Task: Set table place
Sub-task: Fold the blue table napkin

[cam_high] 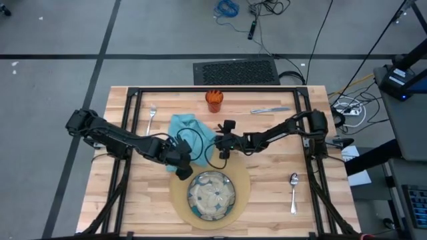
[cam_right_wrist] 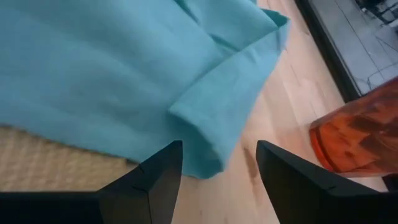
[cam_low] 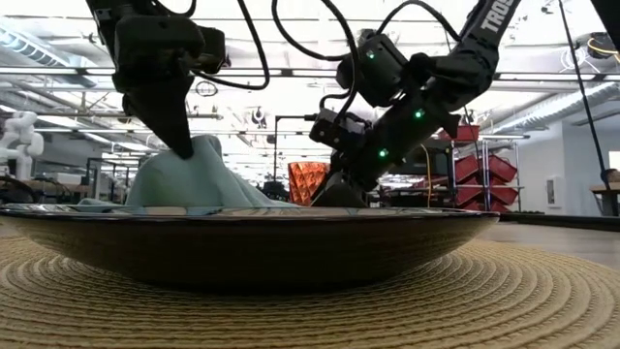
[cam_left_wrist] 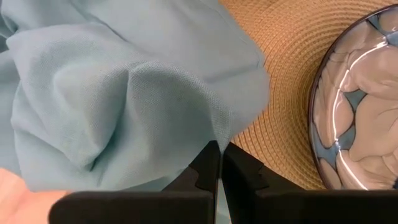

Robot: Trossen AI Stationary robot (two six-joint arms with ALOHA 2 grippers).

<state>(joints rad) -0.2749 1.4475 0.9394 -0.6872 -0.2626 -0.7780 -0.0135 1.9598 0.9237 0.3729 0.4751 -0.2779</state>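
The teal napkin (cam_high: pixel 189 132) lies crumpled on the table (cam_high: pixel 280 180), its near part over the far edge of the tan mat (cam_high: pixel 243 193). The patterned dish (cam_high: pixel 211 195) sits on the mat. My left gripper (cam_high: pixel 181 165) is shut on the napkin. My right gripper (cam_right_wrist: pixel 219 165) is open and low over the table; a folded edge of the napkin (cam_right_wrist: pixel 205 146) lies just ahead of its fingertips, which do not visibly touch it. The orange cup (cam_high: pixel 214 100) stands at the far edge. The fork (cam_high: pixel 151 120), knife (cam_high: pixel 270 110) and spoon (cam_high: pixel 293 190) lie on the wood. My left gripper pinches a raised fold of the napkin (cam_left_wrist: pixel 214 134) between its two shut fingertips, coming from above and slanting down. The cloth is drawn up into a peak (cam_low: pixel 194 155) under the fingers. The rest of the napkin stays on the table and the mat.
Black frame bars (cam_high: pixel 127 127) run along the table's left, right and far sides. Cables loop from both arms over the napkin (cam_high: pixel 200 143). The cup stands close beyond my right gripper (cam_right_wrist: pixel 360 137).
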